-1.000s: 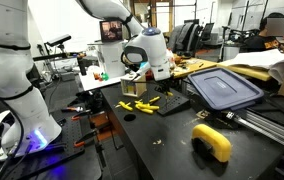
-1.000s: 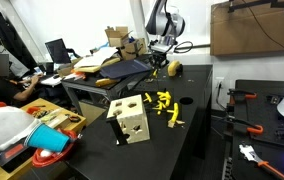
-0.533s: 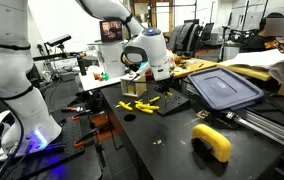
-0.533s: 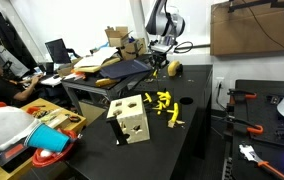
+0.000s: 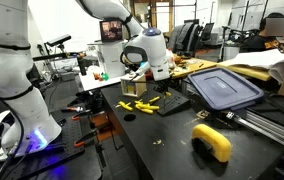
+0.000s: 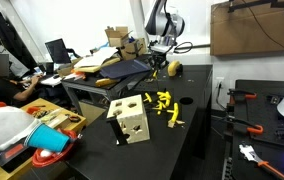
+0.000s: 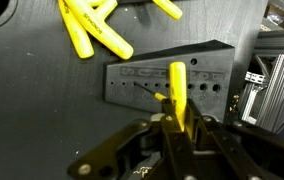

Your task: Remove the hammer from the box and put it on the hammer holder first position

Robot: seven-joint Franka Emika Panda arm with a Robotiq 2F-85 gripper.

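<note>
My gripper (image 7: 179, 122) is shut on a yellow hammer (image 7: 178, 85); only its straight handle shows between the fingers. It hangs just over the dark grey holder block (image 7: 137, 85) with its rows of holes, near the block's right part. In both exterior views the gripper (image 5: 162, 76) (image 6: 159, 64) points down over the holder (image 5: 174, 103) on the black table. The tan wooden box (image 6: 130, 120) with cut-out holes stands close to the loose yellow tools.
Several loose yellow tools (image 5: 142, 105) (image 6: 164, 103) (image 7: 94, 35) lie beside the holder. A dark blue-grey bin lid (image 5: 222, 88) and a yellow curved object (image 5: 214, 141) lie on the table. Aluminium framing (image 7: 272, 85) stands to the holder's right.
</note>
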